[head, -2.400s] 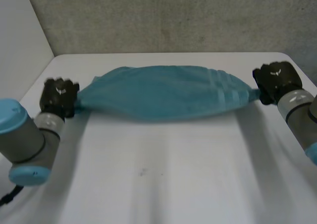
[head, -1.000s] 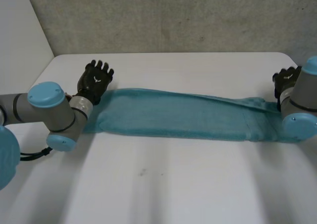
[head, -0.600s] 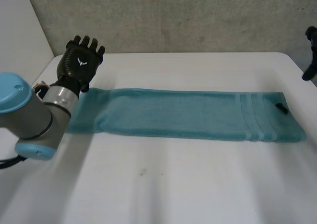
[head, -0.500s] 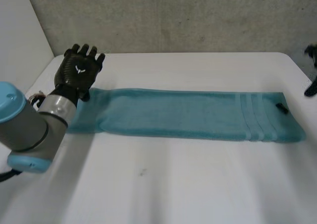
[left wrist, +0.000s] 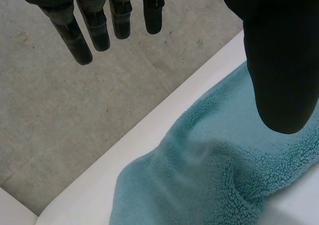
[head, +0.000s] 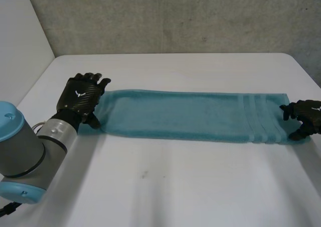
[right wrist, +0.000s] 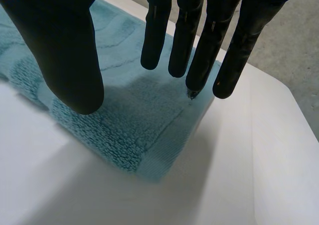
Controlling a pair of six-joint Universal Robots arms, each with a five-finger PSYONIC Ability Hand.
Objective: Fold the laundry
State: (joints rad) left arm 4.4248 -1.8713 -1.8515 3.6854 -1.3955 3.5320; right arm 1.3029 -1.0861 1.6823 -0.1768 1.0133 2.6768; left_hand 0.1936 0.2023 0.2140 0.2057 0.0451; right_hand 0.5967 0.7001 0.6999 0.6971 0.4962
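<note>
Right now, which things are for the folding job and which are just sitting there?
For the job: the towel, the left robot hand at one end, the right robot hand at the other end.
Just there: the white table under it, the grey wall behind.

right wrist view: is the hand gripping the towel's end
No, the fingers of the right hand are straight over the end of the teal towel, thumb apart, no cloth pinched.
</note>
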